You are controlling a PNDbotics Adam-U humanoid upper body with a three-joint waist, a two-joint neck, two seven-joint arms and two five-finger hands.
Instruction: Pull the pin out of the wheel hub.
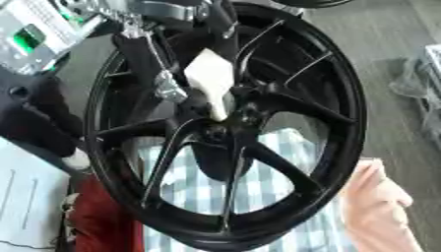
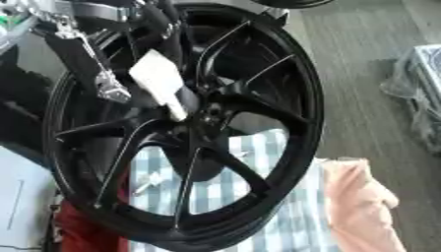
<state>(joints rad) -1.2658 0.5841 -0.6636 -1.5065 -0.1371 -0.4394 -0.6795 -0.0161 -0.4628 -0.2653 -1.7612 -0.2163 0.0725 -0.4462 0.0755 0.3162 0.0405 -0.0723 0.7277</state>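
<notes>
Left eye view, far-left edge: a white sheet [image 1: 26,197] and something red [image 1: 105,216] sit low beside the wheel; I would keep clear of both.
Left hand [image 1: 165,84]: it comes down from the upper left, black with silver joints, ending just beside the pin. I cannot tell whether it is apart, together or clamped, since black parts merge with black spokes.
Pin [image 1: 211,81]: white, broad at the top and tapering down into the centre of the wheel, not yet out. I judge it light and stiff, likely smooth. I would take it at the broad upper part, where there is most surface.
Wheel hub [image 1: 215,132]: the dark centre where the spokes meet, with the pin's narrow end touching it.
Wheel [image 1: 349,123]: 1 black alloy rim lying face up and slightly tilted. I judge it heavy and rigid, yet able to tip if I pull sideways, so I would pull along the pin's own line.
Spokes: they crowd the pin on both sides, so room is tight there. The open way out is up and toward me.
Checked cloth [image 1: 284,147]: blue and white, under and behind the wheel.
Pink cloth [image 1: 375,197]: soft, just beside the rim's lower right.
Right edge: grey floor [image 1: 388,29], with clear plastic [image 1: 418,83] well apart from the wheel.
</notes>
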